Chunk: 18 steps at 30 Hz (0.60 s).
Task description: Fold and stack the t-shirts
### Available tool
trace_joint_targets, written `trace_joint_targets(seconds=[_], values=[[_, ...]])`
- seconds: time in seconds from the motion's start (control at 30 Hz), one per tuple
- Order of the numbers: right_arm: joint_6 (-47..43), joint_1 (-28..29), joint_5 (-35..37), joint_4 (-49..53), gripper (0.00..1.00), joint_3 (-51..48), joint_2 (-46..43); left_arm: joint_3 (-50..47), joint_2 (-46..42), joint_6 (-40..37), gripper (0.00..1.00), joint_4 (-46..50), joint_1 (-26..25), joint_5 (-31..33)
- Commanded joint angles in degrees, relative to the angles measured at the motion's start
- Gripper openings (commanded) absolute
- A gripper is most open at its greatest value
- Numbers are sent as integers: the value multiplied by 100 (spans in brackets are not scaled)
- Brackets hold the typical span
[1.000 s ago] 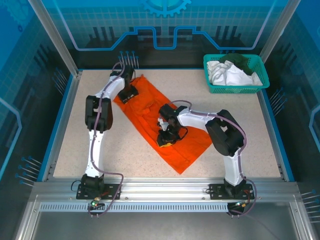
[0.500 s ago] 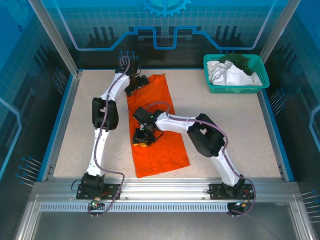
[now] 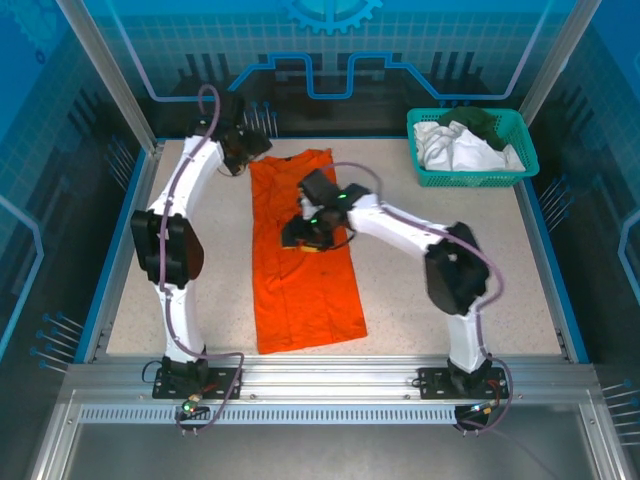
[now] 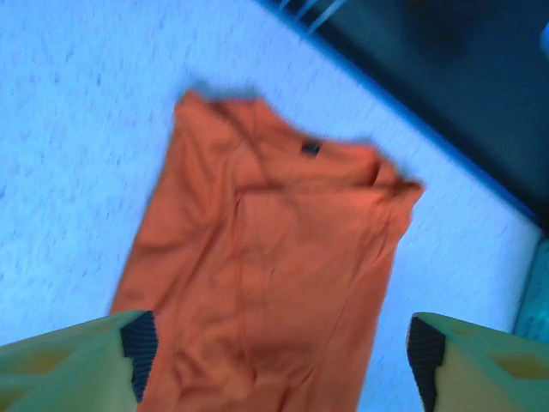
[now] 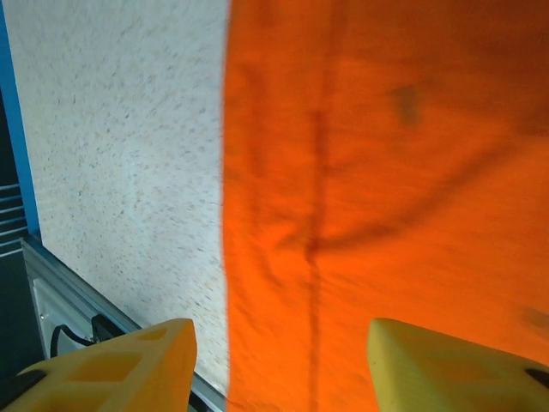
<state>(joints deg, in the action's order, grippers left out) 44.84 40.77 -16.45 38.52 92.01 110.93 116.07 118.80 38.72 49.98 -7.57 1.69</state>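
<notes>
The bright orange t-shirt (image 3: pixel 305 270) lies flat as a long strip folded lengthwise, running from the far edge toward the near edge of the table. Its collar end (image 4: pixel 292 163) faces the back wall. My left gripper (image 3: pixel 250 148) hovers by the shirt's far left corner. Its jaws stand wide open (image 4: pixel 279 352) above the cloth with nothing between them. My right gripper (image 3: pixel 303 238) hangs over the shirt's middle, also open (image 5: pixel 283 360), with the orange fabric (image 5: pixel 386 172) and its left edge below. White t-shirts (image 3: pixel 455 150) and a dark green one (image 3: pixel 480 120) are piled in the basket.
The teal mesh basket (image 3: pixel 470 178) stands at the back right corner. A blue rim (image 3: pixel 120 250) borders the speckled table (image 3: pixel 465 201). Bare tabletop lies on both sides of the orange shirt.
The orange shirt has swung from a diagonal to lying straight front to back. My left gripper moved back and to the left, off the cloth. My right gripper shifted toward the far side over the shirt.
</notes>
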Motion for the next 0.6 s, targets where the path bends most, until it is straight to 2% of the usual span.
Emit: trace_joint_targets(seconds=[0.0,0.13,0.27,0.43,0.57], values=[[-297,-474,-30,-98,54,-1230,-647,-950,117,-38,65,84,-223,42],[-234,-818,-27,-534,53,-2481,-1072,-1099,574,-262,65,177,-315,182],[224,-690,-156,-902,50,-3072,-1050,-629,1343,-527,65,304,-315,245],[852,-387,221,-805,50,-3321,-1027,635,2401,-602,66,514,-323,157],[1336,-234,162,-963,50,-3507,-922,2222,3349,-571,67,876,-333,44]])
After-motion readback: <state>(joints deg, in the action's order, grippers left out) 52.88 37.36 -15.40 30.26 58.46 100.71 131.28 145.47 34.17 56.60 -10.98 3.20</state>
